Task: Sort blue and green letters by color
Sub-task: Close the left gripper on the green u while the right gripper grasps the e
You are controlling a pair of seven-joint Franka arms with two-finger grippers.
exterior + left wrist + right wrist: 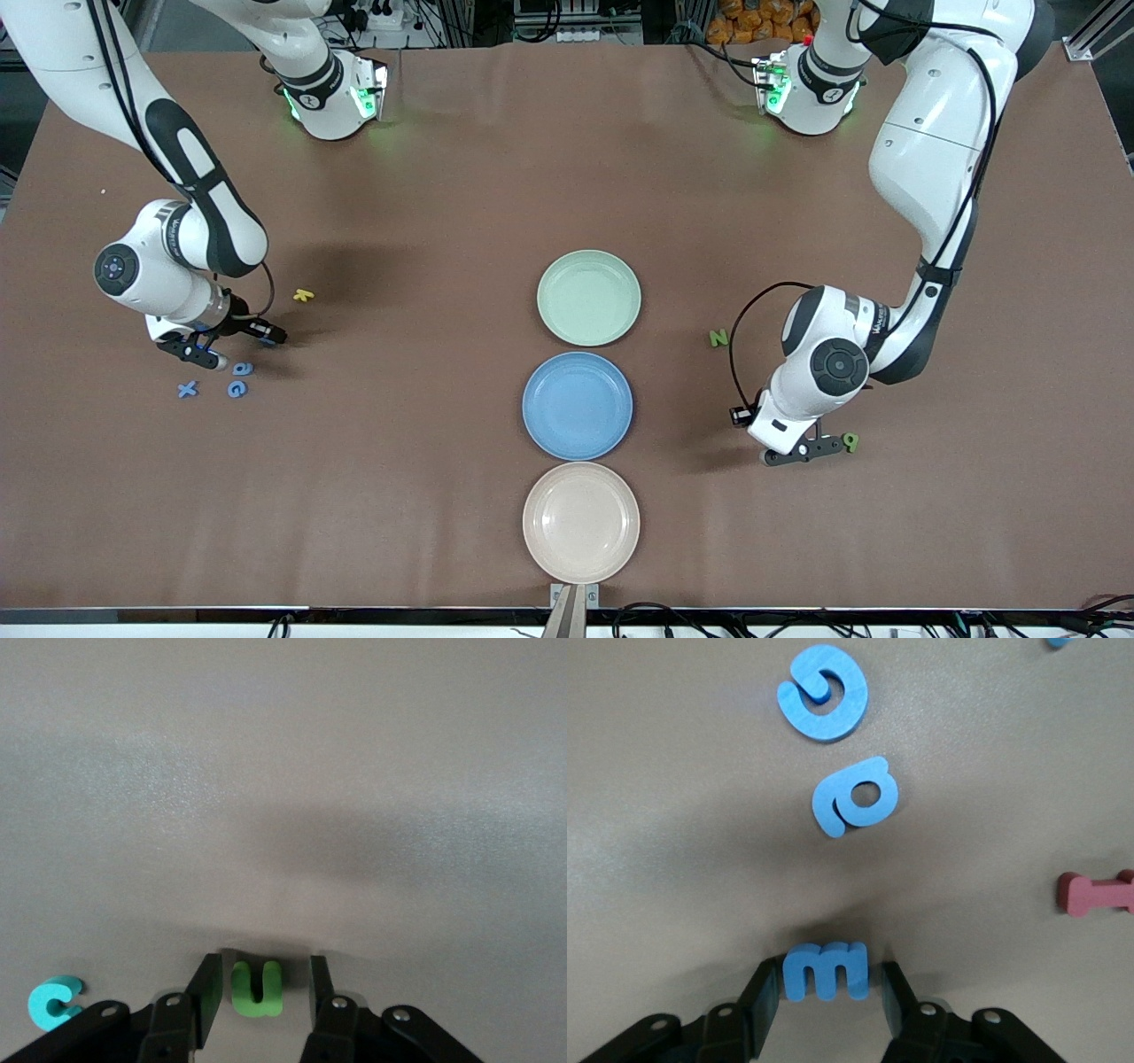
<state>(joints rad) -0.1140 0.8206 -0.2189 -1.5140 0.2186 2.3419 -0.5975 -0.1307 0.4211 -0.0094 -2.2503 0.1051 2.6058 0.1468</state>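
— What is the biggest thing there?

— The brown table [443, 177]. Three round plates stand in a row on its middle stretch, between the two grippers: the green plate [588, 297] nearest the arms' bases, then the blue plate [578, 406], then the beige plate [580, 522] closest to the front camera. Every letter in view lies on the tabletop.

— And the grippers?

— Both are low at the table. The left gripper [837, 443] is spread around a green letter [257, 989], with a sliver of table showing on each side of it. The right gripper [248, 348] is spread too, close around a blue m [826, 971]. One finger [766, 997] sits right against it; a thin gap shows at the other.

— How do the letters look?

— Small, chunky and matte. The green letter is bright green and U-shaped from the wrist. A teal C [53, 1003] lies just beside the left gripper, and a green N [718, 338] is near it, toward the plates. Just past the right gripper's tips lie a blue a [855, 797] and a blue G [824, 691]; a blue x [187, 389] is beside them. A red letter [1099, 893] and a yellow letter [304, 295] lie nearby.
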